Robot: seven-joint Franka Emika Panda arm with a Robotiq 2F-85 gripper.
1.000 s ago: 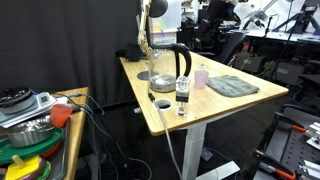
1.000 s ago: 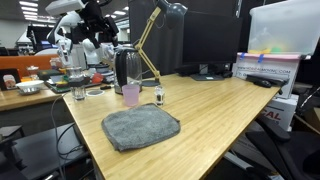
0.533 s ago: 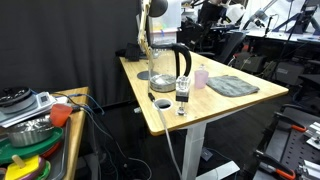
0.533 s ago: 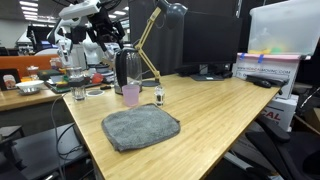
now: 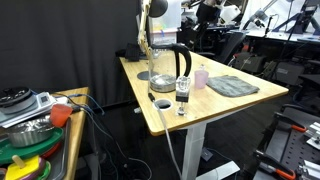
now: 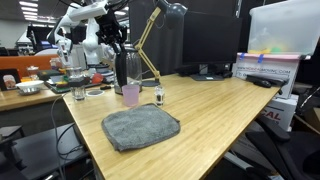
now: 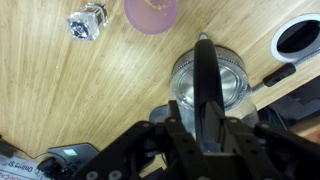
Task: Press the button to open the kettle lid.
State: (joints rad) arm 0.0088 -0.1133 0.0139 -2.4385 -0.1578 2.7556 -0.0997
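Observation:
The kettle [image 5: 170,62] [image 6: 126,70] stands at the back of the wooden table [image 6: 210,110]: clear glass with a black handle, its black lid [image 6: 125,51] on top. In the wrist view I look straight down on its round glass body [image 7: 235,85], and the black handle [image 7: 204,60] runs down the middle. My gripper [image 7: 197,128] hangs just above the kettle's top [image 6: 119,38]. Its dark fingers [image 7: 176,128] are drawn in close on either side of the handle line. Dark on dark, so any gap or contact is unclear.
A pink cup [image 7: 152,12] [image 6: 131,94] and a small clear bottle [image 7: 86,21] [image 6: 159,96] stand near the kettle. A grey cloth [image 6: 140,127] lies toward the table's front. A black round disc [image 7: 297,37] sits beside the kettle, and a desk lamp [image 6: 150,40] rises behind it.
The arm has shifted slightly over the kettle's top, and the jaws have drawn in from wide open. The kettle, cup and bottle have not moved.

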